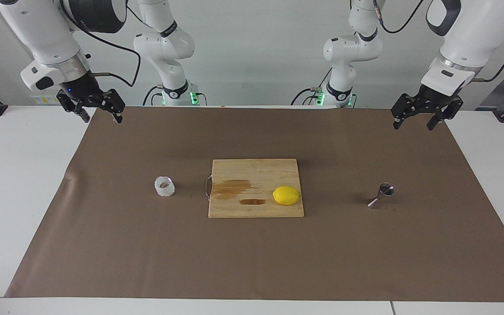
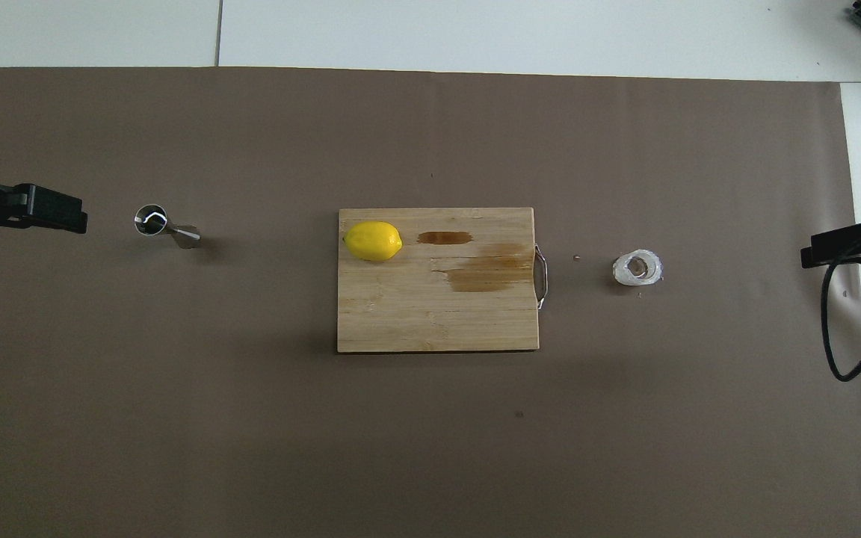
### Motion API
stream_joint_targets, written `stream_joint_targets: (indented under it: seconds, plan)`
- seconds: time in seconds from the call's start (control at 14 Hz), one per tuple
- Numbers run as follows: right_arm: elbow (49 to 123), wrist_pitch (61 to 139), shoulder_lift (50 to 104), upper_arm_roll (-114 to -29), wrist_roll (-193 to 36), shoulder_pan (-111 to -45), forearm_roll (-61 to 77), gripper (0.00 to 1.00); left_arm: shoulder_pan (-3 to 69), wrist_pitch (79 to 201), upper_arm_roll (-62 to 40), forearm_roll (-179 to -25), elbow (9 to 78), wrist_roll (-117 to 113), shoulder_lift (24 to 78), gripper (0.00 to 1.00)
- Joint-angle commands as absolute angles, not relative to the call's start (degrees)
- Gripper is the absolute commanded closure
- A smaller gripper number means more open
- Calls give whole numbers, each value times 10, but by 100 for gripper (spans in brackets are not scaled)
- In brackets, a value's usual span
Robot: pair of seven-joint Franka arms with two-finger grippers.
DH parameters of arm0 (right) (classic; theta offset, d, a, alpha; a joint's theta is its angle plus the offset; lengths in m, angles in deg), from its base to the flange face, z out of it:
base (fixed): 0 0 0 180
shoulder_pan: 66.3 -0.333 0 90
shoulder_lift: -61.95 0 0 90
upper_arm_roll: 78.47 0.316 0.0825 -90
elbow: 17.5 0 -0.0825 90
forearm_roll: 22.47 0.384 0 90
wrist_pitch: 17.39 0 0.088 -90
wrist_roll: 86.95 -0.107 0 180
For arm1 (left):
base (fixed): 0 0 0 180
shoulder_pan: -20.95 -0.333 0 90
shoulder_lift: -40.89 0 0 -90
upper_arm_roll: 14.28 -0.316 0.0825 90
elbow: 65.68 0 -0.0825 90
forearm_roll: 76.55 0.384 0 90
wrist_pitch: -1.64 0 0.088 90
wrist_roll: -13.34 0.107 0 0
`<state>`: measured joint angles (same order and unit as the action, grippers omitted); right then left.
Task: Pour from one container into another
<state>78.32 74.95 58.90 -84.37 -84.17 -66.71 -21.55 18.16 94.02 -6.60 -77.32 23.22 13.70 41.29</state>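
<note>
Grippers wait open: my left gripper [image 1: 418, 119], my right gripper [image 1: 99, 113], both empty.
Risk: the bumpy glass cup [image 1: 164, 187] may slip; the narrow jigger [image 1: 383, 195] tips easily.

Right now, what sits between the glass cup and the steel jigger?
The wooden cutting board, with the lemon on its jigger-side end. It lies midway between the glass cup and the steel jigger; both views show this.

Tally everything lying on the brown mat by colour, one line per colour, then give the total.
Yellow: 1, the lemon
Wood brown: 1, the cutting board
Clear whitish: 1, the glass cup
Shiny steel: 1, the jigger
Total: 4
</note>
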Motion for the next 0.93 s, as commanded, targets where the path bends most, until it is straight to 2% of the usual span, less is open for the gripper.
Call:
stream_joint_targets:
  seconds: [0.0,0.72,0.86]
  plan:
    - [780,748,590,-840,-849,-665,-217,0,180,942,-68,-780,255,133,396,0]
    - [780,748,590,-840,-849,-665,-217,0,171,943,-67,-777,278,136,385,0]
    - [780,748,590,-840,-849,-665,-217,0,164,935,-68,-780,269,136,400,0]
